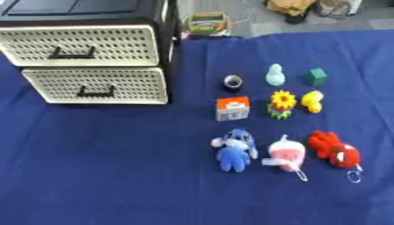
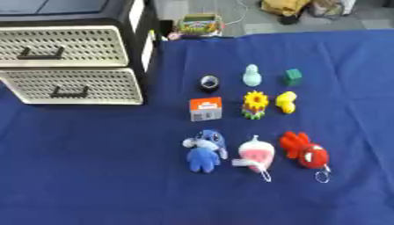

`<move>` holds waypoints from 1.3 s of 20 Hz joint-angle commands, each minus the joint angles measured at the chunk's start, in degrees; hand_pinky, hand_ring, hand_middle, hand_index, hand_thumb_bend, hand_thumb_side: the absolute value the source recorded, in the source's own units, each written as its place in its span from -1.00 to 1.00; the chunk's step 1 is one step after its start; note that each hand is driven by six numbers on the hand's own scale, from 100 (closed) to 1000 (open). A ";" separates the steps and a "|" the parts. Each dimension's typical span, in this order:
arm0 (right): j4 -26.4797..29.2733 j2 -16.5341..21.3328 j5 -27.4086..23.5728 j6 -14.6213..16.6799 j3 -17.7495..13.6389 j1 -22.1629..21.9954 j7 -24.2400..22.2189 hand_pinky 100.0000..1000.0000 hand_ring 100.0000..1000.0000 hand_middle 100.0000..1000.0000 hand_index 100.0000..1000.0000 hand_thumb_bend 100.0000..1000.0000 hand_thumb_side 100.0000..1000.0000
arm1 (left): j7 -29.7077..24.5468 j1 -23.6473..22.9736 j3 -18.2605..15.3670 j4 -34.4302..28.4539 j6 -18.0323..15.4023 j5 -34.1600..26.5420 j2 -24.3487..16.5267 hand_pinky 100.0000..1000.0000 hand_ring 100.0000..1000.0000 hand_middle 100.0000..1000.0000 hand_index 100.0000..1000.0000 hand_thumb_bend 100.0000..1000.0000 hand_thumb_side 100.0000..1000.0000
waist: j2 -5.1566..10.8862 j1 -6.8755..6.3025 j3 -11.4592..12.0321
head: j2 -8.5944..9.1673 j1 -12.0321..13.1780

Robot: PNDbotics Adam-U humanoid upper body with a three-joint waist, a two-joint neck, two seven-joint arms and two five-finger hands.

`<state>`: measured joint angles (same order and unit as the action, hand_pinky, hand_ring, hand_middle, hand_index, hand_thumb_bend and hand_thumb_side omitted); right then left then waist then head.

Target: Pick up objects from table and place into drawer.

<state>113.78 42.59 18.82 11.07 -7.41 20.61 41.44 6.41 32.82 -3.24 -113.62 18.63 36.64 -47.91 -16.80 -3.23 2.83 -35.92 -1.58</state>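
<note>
1. Left eye view: two-drawer cabinet (image 1: 89, 57) at 10 o'clock on the blue table (image 1: 100, 176), both drawers closed. Nine small items in a three-by-three grid at 3 o'clock: blue plush (image 1: 234, 150), sunflower toy (image 1: 282, 104), green cube (image 1: 315, 76).
2. Right eye view: red plush (image 2: 304, 150) at 4 o'clock. Neither hand visible; state unknown.

Nine small objects are sitting on the blue cloth (image 1: 115, 167): three plush toys (image 1: 233, 150), one orange-roofed box (image 1: 232, 108), one sunflower toy (image 1: 282, 104), one yellow duck (image 1: 312, 101), one green cube (image 1: 315, 76), one pale bottle-shaped figure (image 1: 275, 75), one dark ring (image 1: 232, 82). Two cream drawers (image 1: 96, 85) are showing in one black cabinet (image 1: 171, 52).
</note>
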 commanded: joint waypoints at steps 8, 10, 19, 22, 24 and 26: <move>0.81 3.13 0.34 -0.24 -0.21 0.56 0.35 0.44 0.57 0.63 0.86 -1.00 1.00 | -41.63 9.36 4.77 3.35 -6.12 2.22 -7.74 -1.00 -1.00 -1.00 0.78 -0.77 1.00 | 1.50 0.26 0.25 | 0.61 0.24; 0.81 3.20 0.17 -0.23 -0.08 0.71 0.32 0.44 0.57 0.63 0.85 -1.00 1.00 | -48.35 11.84 6.75 5.75 -8.61 0.38 -7.42 -1.00 -1.00 -1.00 0.90 -0.12 1.00 | 1.72 0.21 0.25 | 0.75 -0.02; 0.81 3.17 -0.57 0.11 0.40 1.02 0.23 0.44 0.57 0.62 0.85 -1.00 1.00 | -58.35 19.35 13.28 16.51 -16.63 -3.83 -4.46 -1.00 -1.00 -1.00 0.92 0.98 0.99 | 2.34 -0.20 0.04 | 1.42 -0.38; 0.81 2.96 -1.10 0.62 0.48 1.21 0.14 0.44 0.57 0.62 0.85 -1.00 1.00 | -58.37 19.85 14.22 17.77 -17.11 -2.50 -3.20 -1.00 -1.00 -1.00 0.86 0.78 0.84 | 2.23 -0.29 -0.08 | 1.60 -0.47; 0.81 2.89 -1.35 0.87 0.56 1.41 -0.05 0.44 0.57 0.62 0.85 -1.00 1.00 | -58.37 19.94 15.15 18.70 -17.22 -1.25 -2.57 -1.00 -1.00 -1.00 0.83 0.57 0.70 | 2.11 -0.33 -0.25 | 1.88 -0.47; 0.81 2.84 -1.49 1.04 0.60 1.58 -0.17 0.44 0.57 0.62 0.84 -1.00 1.00 | -58.37 20.10 16.22 19.74 -17.52 -0.18 -2.09 -1.00 -1.00 -1.00 0.82 0.46 0.63 | 2.00 -0.35 -0.43 | 2.16 -0.37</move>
<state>113.78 43.57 17.83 11.78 -6.54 21.42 41.32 -51.99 51.56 12.91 -94.19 1.42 35.64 -49.06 -15.76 -3.72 2.35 -34.58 -1.93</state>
